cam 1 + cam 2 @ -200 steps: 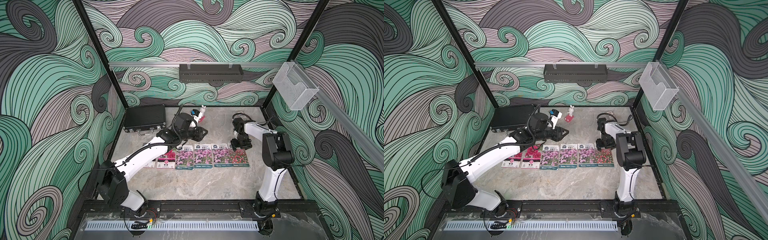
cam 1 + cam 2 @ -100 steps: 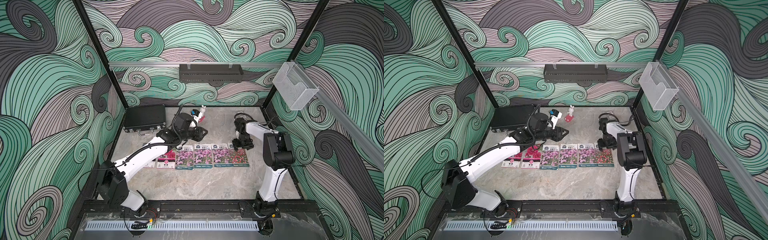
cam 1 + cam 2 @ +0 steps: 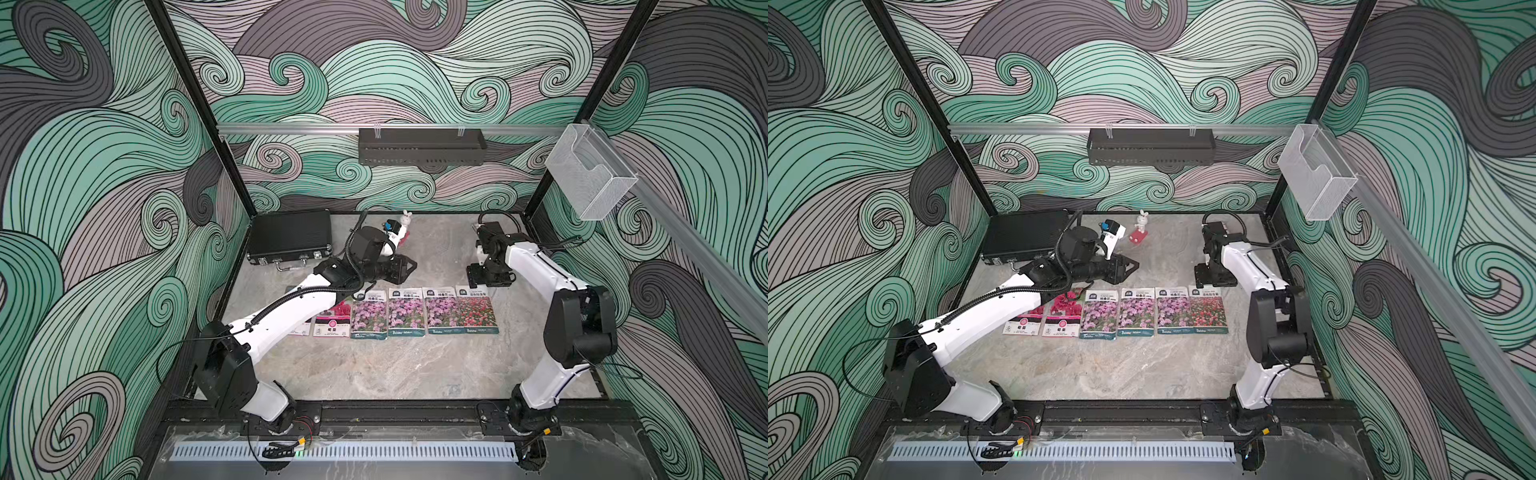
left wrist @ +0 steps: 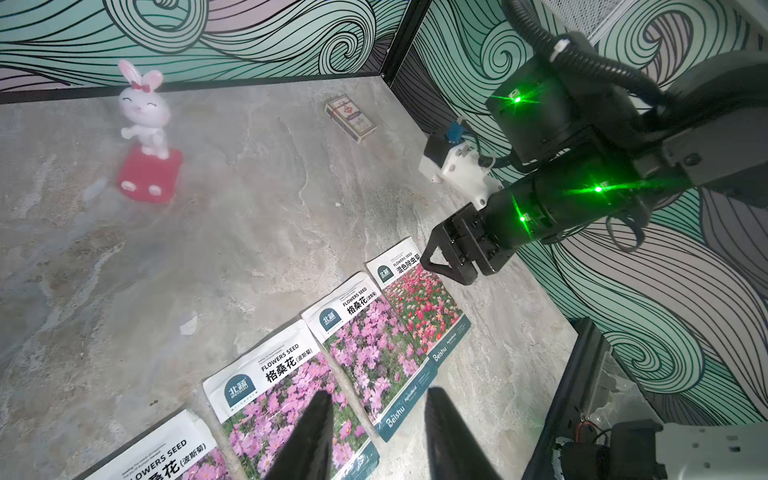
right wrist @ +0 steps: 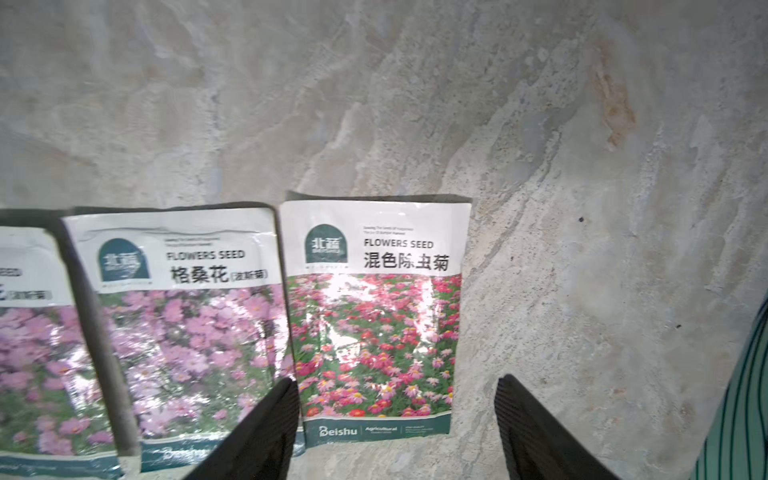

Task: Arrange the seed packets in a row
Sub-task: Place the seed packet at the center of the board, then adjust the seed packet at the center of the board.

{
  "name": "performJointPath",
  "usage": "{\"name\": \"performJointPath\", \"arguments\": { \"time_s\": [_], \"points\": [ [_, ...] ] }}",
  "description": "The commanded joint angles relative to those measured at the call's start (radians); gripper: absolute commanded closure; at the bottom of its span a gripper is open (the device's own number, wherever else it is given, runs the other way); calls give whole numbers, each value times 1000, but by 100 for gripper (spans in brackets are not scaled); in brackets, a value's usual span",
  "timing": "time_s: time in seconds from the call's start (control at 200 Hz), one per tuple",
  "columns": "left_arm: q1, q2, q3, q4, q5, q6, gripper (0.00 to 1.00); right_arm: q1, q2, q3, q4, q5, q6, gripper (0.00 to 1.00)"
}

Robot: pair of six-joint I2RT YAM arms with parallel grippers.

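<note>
1. Seed packets. Six seed packets lie flat, picture side up, in a single row across the middle of the table. Order from the left arm's side:
- two magenta packets
- three purple-pink packets
- one red-pink packet

Each packet lies edge to edge with its neighbour or just beside it (the outermost magenta one is partly hidden under the left arm in both top views).

2. Left gripper. It hangs above the table, just beyond the far edge of the row, near the middle purple-pink packet. Its fingers stand apart, with nothing between them.

3. Right gripper. It hangs over the red-pink packet at the end of the row. The fingers are spread wide, and in the right wrist view they straddle the packet's width. Nothing is gripped. Whether a fingertip touches the packet cannot be told.

4. Other items.
- A white rabbit stands upright on a red base near the back wall, well apart from the row.
- A small card box lies flat near the back corner on the right arm's side.
- A black case lies at the back on the left arm's side.
</note>
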Motion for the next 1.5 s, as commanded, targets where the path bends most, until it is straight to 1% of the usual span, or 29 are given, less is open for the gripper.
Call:
{"name": "performJointPath", "arguments": {
  "time_s": [0.0, 0.285, 0.62, 1.161, 1.291, 1.496],
  "points": [
    [-6, 8, 40, -18, 15, 10, 62, 25, 12, -44, -19, -82, 46, 24],
    [-12, 15, 38, -19, 12, 12, 62, 37, 69, -116, 4, -102, 62, 24],
    [-15, 19, 39, -19, 13, 11, 62, 32, 124, -156, 13, -38, 48, 24],
    [-18, 26, 46, -22, 17, 14, 62, -20, 130, -176, 15, -26, 21, 25],
    [-19, 25, 51, -26, 17, 17, 62, -28, 136, -177, 9, 4, 18, 25],
    [-20, 26, 50, -23, 17, 17, 62, -32, 118, -169, 9, -22, 11, 25]
  ]
}}
